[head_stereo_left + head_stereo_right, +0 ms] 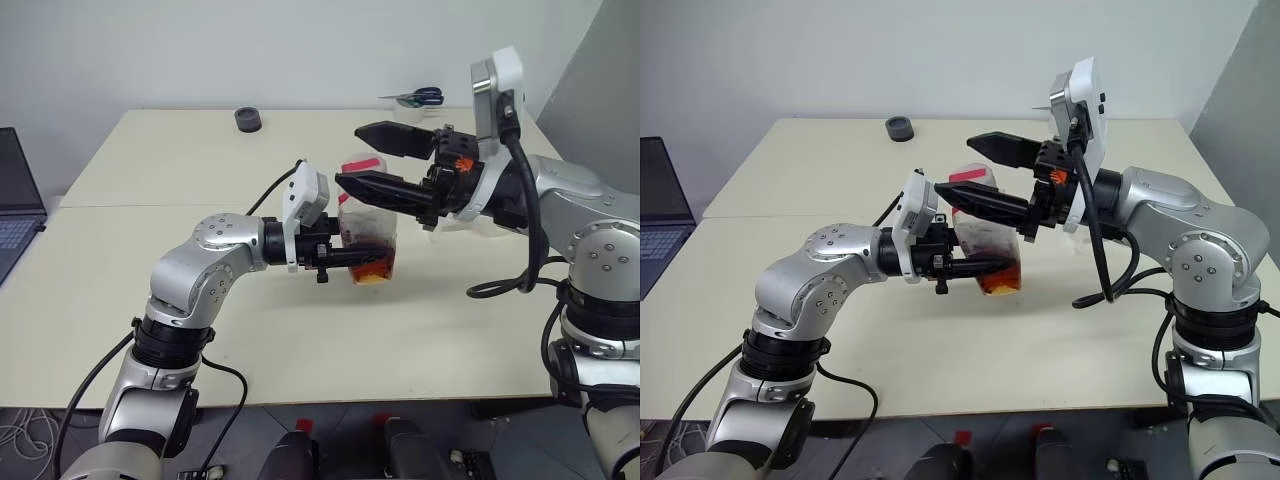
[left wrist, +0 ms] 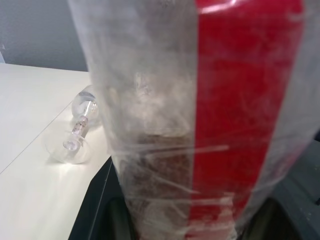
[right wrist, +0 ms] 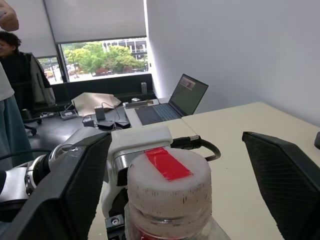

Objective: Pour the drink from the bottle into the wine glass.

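- Above the near middle of the pale desk (image 1: 300, 350), a small clear squarish plastic bottle (image 1: 368, 235) with a red label strip is held upright, its long axis vertical, by the left gripper (image 1: 352, 260), whose jaws are pinched on its lower body.
- A little amber-red drink (image 1: 372, 268) lies at its bottom.
- Directly between the spread jaws of the right gripper (image 3: 175, 175), the capped white neck (image 3: 167, 187) with its red strip is bracketed, not yet clamped; uncapping is judged the coming step.
- Farther back, a clear stemmed wine glass (image 2: 75, 132) lies on its side on the desk.
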